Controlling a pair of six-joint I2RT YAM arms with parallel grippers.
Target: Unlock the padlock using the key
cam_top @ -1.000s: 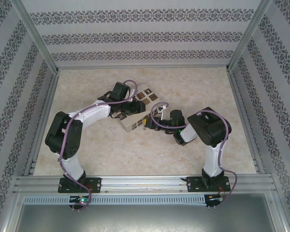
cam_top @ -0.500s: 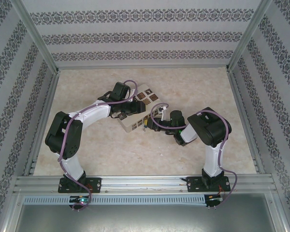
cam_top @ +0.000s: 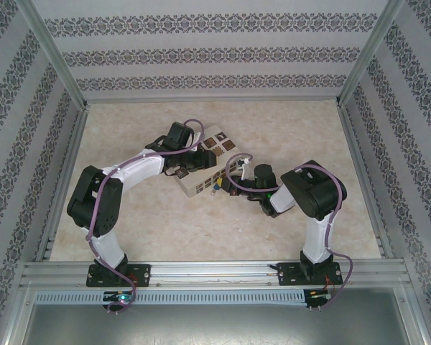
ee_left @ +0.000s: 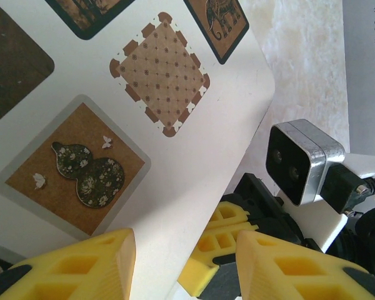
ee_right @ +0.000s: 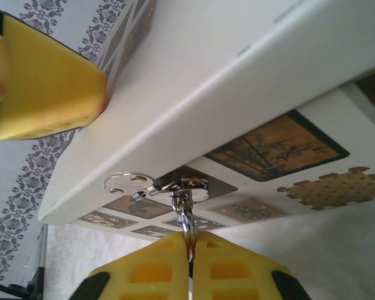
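Right gripper [ee_right: 189,244]: fingers pressed together on the thin silver shackle of the padlock [ee_right: 185,215], which hangs from the hasp [ee_right: 181,184] of the patterned box [ee_right: 250,81] straight ahead of the fingertips; the lock body hangs just below the pads. Left gripper [ee_left: 186,250]: fingers spread wide across the lid edge. One fingertip [ee_left: 81,269] lies against the lid and the other sits off the box, just beside the right gripper.

arms [cam_top: 133,172] [cam_top: 312,190]: 2 | pincers [ee_left: 184,240] [ee_right: 189,240]: 2 | patterned box [cam_top: 215,140]: 1 | padlock [ee_right: 185,209]: 1 | silver hasp [ee_right: 175,183]: 1
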